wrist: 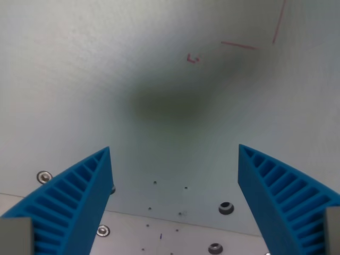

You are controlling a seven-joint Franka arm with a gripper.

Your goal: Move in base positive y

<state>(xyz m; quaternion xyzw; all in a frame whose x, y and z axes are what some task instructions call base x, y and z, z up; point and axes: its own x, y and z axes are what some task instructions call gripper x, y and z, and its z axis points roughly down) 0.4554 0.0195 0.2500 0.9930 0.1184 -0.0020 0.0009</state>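
My gripper is open, with nothing between its two blue ribbed fingers. The left finger fills the lower left of the wrist view and the right finger the lower right. Below them lies a pale grey-white table surface, with a soft dark shadow near the middle of the view. No other object is held or touched.
Thin red marker lines and a small red mark are drawn on the surface at the upper right. Along the bottom runs a metal plate edge with screws and holes.
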